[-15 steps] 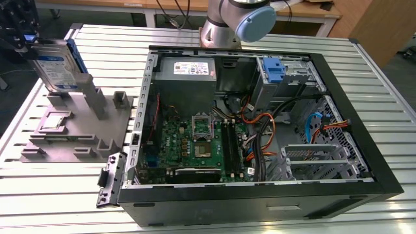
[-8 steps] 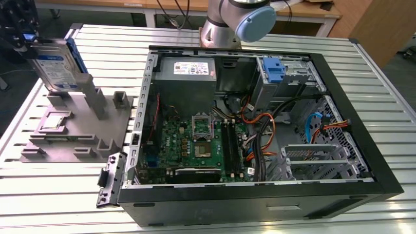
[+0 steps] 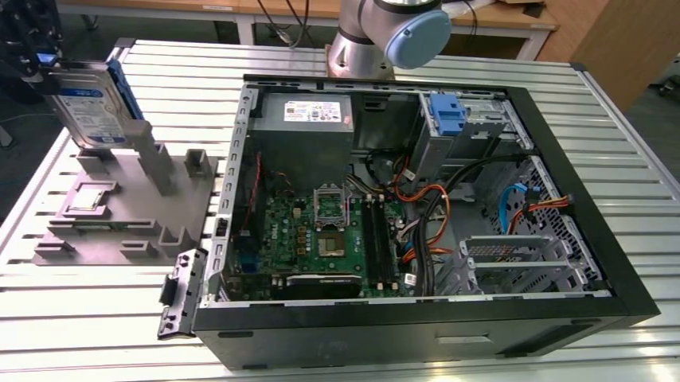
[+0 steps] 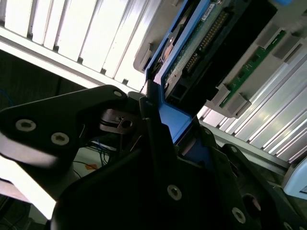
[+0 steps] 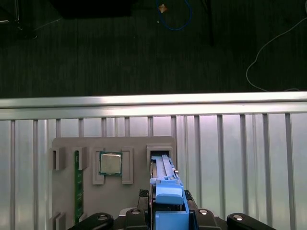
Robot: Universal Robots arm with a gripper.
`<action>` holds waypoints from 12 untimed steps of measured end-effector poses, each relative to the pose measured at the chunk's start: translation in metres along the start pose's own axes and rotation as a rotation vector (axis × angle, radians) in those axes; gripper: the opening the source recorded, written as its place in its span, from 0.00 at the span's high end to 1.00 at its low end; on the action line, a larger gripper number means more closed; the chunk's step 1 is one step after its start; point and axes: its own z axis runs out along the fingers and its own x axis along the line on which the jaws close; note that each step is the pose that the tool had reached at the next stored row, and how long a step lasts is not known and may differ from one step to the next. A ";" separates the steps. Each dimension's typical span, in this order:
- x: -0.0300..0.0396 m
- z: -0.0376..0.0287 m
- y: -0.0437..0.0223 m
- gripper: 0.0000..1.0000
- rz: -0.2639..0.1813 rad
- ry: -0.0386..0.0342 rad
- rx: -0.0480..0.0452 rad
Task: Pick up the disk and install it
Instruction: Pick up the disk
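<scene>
Over the grey fixture, the disk is held upright by the claw, which is closed on the disk's blue edging. In the second wrist view that blue edging is seen pinched between the dark fingers. Whether the disk's lower edge is clear of the fixture's slot cannot be told. In the fixture's other pockets a processor chip and a green memory stick are seated. Just beside the fixture, toward the exterior view's right, an open computer case lies on the slatted table. Farther from the fixture, a power-supply box and a bare blue bracket are mounted along the case's far wall.
</scene>
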 end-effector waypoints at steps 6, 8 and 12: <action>0.0000 -0.0012 0.0000 0.64 0.000 0.0000 0.0001; 0.0000 -0.0016 0.0000 0.64 0.000 0.0000 0.0001; 0.0000 -0.0023 0.0000 0.64 0.000 -0.0001 0.0002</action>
